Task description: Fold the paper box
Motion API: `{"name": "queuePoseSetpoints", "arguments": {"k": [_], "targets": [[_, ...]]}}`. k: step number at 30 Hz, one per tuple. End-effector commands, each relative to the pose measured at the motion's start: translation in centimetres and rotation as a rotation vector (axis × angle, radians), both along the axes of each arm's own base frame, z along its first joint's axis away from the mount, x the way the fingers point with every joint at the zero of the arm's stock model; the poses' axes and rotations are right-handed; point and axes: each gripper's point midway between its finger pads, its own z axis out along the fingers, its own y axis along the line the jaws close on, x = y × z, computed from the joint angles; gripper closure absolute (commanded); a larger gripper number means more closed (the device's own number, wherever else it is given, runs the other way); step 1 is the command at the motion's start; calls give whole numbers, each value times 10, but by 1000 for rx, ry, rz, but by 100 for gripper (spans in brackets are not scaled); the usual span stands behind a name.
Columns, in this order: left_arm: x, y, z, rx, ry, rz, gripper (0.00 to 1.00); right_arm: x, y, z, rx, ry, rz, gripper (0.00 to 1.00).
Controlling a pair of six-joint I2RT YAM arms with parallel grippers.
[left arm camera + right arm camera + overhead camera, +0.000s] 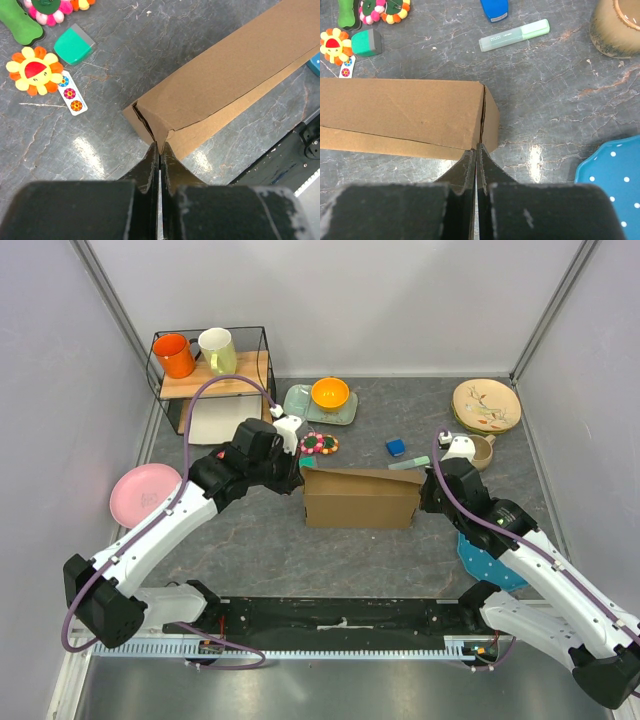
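Currently you are squaring the paper box (360, 502), left gripper (159, 146) and right gripper (476, 148) clenched on the cardboard edges at its ends; next, likely pressing flaps inward.

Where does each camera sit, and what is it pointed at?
Top external: above and behind the robot, looking down; left arm and right arm flank the paper box.
Left wrist: on the left arm, looking past the shut left gripper at one box end.
Right wrist: on the right arm, past the shut right gripper at the other end.
Both wrist views share the box and the sunflower toy.
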Motion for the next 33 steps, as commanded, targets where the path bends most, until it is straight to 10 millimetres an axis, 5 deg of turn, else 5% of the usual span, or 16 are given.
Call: {"name": "queuePoseSetpoints", "arguments": {"k": [1,10,18,25,33], "targets": [[-5,-20,16,-114,12,-39,98,-10,-4,-15,-33,71,7,98],[-8,-20,9,-119,38,-29,98,-11,-4,-16,-33,72,13,98],[-14,-11,-28,-75,84,-2,98,-13,-5,-18,-31,76,12,98],[-17,-12,-34,-84,95,-9,98,-13,-5,-17,-36,73,14,99],[-9,-1,-7,-62,16,31,65,-13,-6,-11,-29,62,9,97]]}}
